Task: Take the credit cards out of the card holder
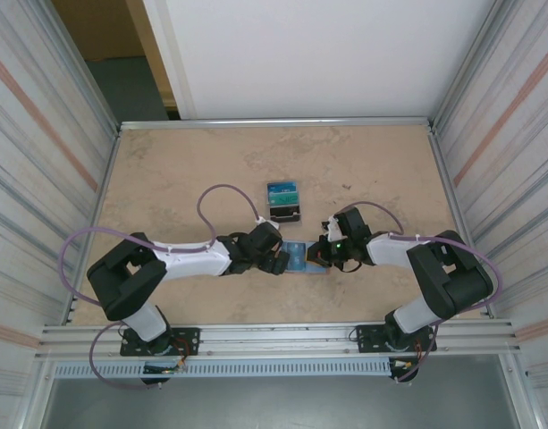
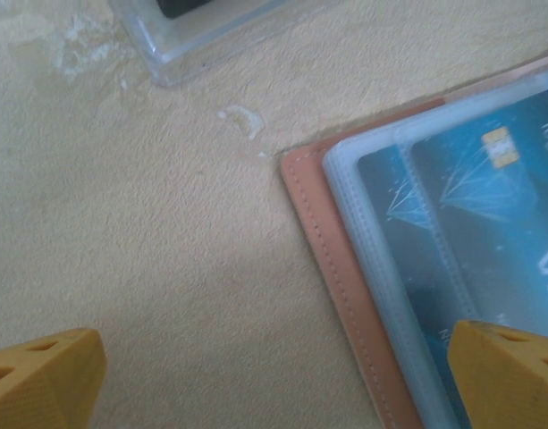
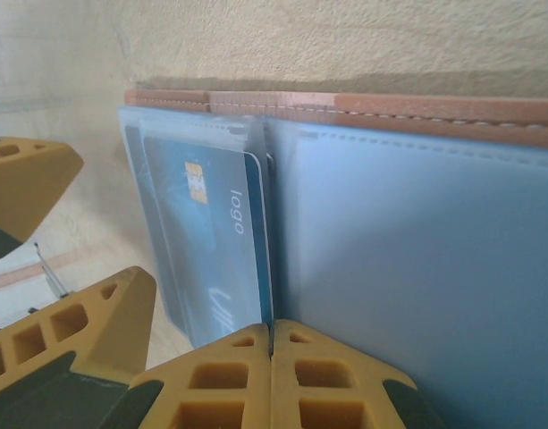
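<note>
Beige, stone-patterned desk [image 1: 184, 161], framed by metal rails. Reaching inward from the near corners to meet a little short of the centre: left arm [image 1: 166, 259] and right arm [image 1: 417, 259].

Just beyond that meeting point, standing on the desk: dark tiered stand [image 1: 284, 202] with teal cards showing, its clear base [image 2: 211, 36] at the top of the left wrist view.

Between the two tools, lying flat and opened out on the desk: card holder [image 1: 302, 257], salmon-pink outside with a stitched edge, light blue-grey inside. On one half, tucked into clear sleeves: credit cards [image 3: 211, 232], blue, the front one with a gold chip and the word "logo". On the other half, a plain blue flap.

Left tool [image 2: 274, 375] spread fully wide, gripping nothing. One yellow finger [image 2: 41, 375] over bare desk, the other over the card side of the holder near its corner.

Right tool [image 3: 272, 375] closed tight, fingertips pressed together. Placed at the holder's centre fold, on the edge nearest that wrist camera; touching or not, cannot tell.
</note>
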Controlling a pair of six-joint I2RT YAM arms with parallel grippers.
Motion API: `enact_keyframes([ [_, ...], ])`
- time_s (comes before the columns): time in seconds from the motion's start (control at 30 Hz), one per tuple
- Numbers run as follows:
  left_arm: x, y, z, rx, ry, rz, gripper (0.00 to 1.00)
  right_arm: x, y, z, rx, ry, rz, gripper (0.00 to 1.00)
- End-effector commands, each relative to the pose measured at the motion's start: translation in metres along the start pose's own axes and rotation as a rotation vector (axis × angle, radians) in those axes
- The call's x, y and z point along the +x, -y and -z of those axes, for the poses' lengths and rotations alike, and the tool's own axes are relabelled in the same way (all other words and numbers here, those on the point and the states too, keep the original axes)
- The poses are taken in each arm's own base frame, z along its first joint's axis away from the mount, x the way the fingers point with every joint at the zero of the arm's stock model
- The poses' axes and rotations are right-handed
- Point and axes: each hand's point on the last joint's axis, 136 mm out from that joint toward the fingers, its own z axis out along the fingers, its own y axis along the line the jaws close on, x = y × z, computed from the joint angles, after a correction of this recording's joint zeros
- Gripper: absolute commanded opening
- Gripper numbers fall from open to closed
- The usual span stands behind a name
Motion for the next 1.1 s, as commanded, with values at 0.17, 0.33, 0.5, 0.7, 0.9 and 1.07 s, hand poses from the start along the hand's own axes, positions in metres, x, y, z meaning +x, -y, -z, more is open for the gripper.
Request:
enact_keyframes([
  [0.17,-0.030,0.017,0.006,0.039,0.054,-0.052,0.99,0.000,0.000,0.000,0.044,-0.007,0.019,0.03],
  [0.33,-0.024,0.023,-0.011,0.041,0.011,-0.077,0.99,0.000,0.001,-0.001,0.049,-0.010,0.018,0.03],
  [0.5,-0.015,0.021,-0.021,0.026,-0.029,-0.095,0.99,0.001,-0.001,-0.003,0.045,-0.010,0.019,0.03],
  [0.7,0.002,0.013,-0.031,-0.014,-0.098,-0.119,0.99,0.001,0.001,-0.003,0.055,-0.006,0.016,0.05],
  [0.9,0.013,0.007,-0.033,-0.050,-0.138,-0.147,0.99,0.001,0.003,-0.003,0.053,-0.002,0.004,0.07],
  [1.07,0.018,0.001,-0.030,-0.075,-0.152,-0.153,0.99,0.001,0.005,-0.002,0.045,0.004,-0.004,0.06],
])
